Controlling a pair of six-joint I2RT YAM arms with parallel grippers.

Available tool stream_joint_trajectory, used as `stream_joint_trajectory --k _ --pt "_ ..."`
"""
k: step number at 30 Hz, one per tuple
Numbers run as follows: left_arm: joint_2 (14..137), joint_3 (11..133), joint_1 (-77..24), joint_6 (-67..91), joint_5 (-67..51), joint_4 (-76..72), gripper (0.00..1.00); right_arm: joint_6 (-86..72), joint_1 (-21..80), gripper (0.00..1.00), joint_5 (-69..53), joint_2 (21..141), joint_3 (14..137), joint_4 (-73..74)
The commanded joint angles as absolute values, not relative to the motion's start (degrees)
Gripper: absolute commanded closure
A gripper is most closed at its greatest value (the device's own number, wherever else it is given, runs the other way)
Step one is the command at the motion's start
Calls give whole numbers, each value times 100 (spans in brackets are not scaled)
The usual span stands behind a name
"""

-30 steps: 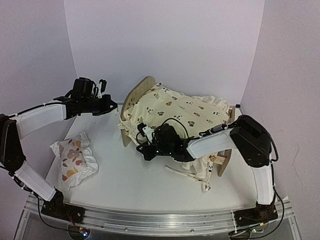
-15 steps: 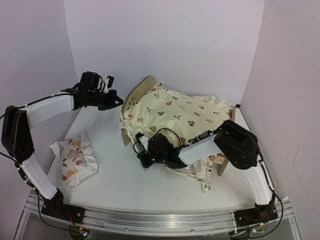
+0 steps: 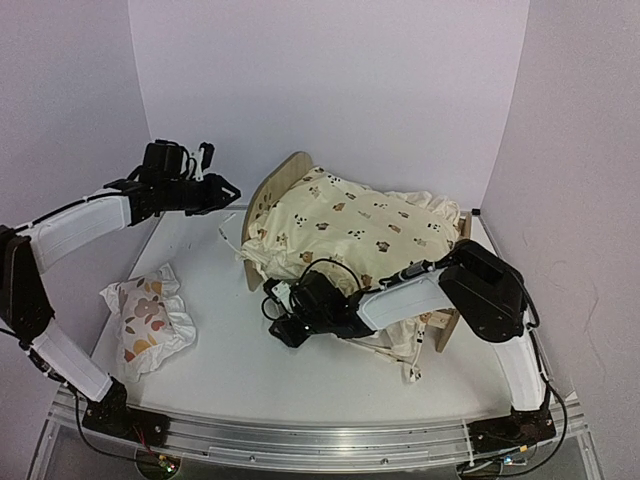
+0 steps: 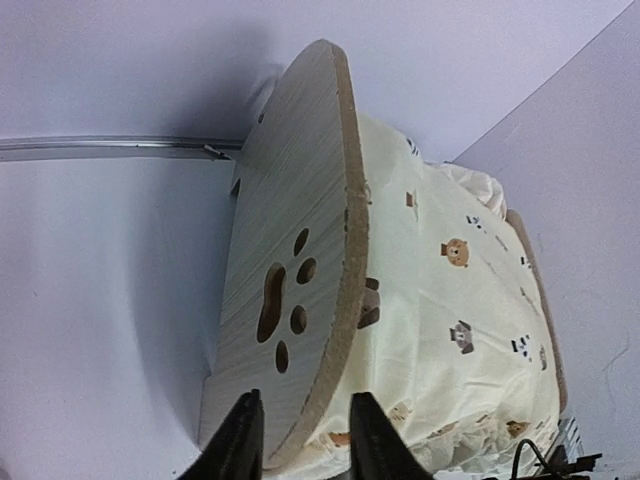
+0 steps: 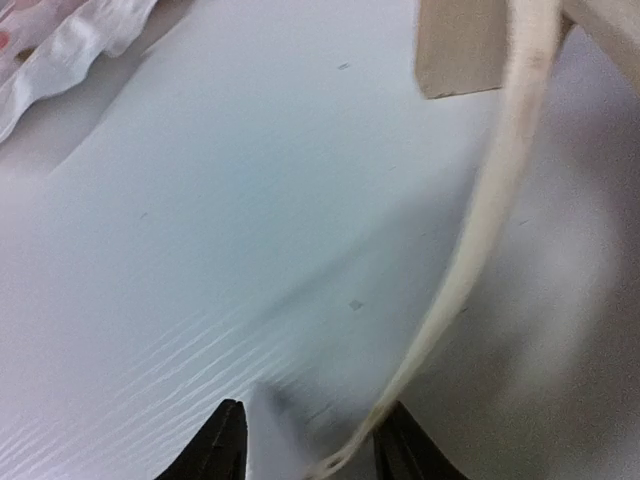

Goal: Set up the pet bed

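Note:
The pet bed (image 3: 268,192) stands mid-table with its arched wooden headboard to the left. The cream animal-print cushion (image 3: 350,225) lies on it, ruffles hanging over the front. My left gripper (image 3: 226,190) is open just left of the headboard. In the left wrist view the paw-cutout headboard (image 4: 290,250) shows beyond the open gripper (image 4: 305,445). My right gripper (image 3: 284,326) is low at the bed's front left corner, open. In the right wrist view a cream tie (image 5: 480,230) hangs down between the fingers of the gripper (image 5: 310,455), beside a bed leg (image 5: 460,50).
The small white pillow with orange-brown prints (image 3: 150,320) lies on the table at the left; its edge shows in the right wrist view (image 5: 60,40). More cushion ties (image 3: 395,360) trail on the table in front of the bed. Walls close in behind and at both sides.
My right gripper has moved down to the table by the corner leg. My left gripper has risen slightly and opened.

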State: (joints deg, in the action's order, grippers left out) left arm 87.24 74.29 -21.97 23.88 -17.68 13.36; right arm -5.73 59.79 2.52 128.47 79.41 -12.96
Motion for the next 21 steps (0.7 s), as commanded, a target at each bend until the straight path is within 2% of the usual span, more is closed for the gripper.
stream_joint_trajectory --k 1,6,9,13,18,21 --pt "7677 6653 -2175 2466 -1649 1354 63 -319 6224 53 -174 11813 7877 -78" --pt "6421 5144 -2221 2919 -1201 1411 57 -328 6234 41 108 10883 7969 1148" --pt "5841 4601 -2244 3033 -1024 1448 51 -366 6227 31 1143 10259 8019 1746" --pt "5733 4264 -2365 2944 -1138 1290 46 -361 6078 20 2885 9518 8156 2577" --pt "6130 4258 -2948 2988 -1016 863 50 -1047 4998 18 3468 8676 7866 3380" --pt "6570 4515 -3709 2920 -728 633 52 -1404 4476 18 3659 8226 7640 3797"
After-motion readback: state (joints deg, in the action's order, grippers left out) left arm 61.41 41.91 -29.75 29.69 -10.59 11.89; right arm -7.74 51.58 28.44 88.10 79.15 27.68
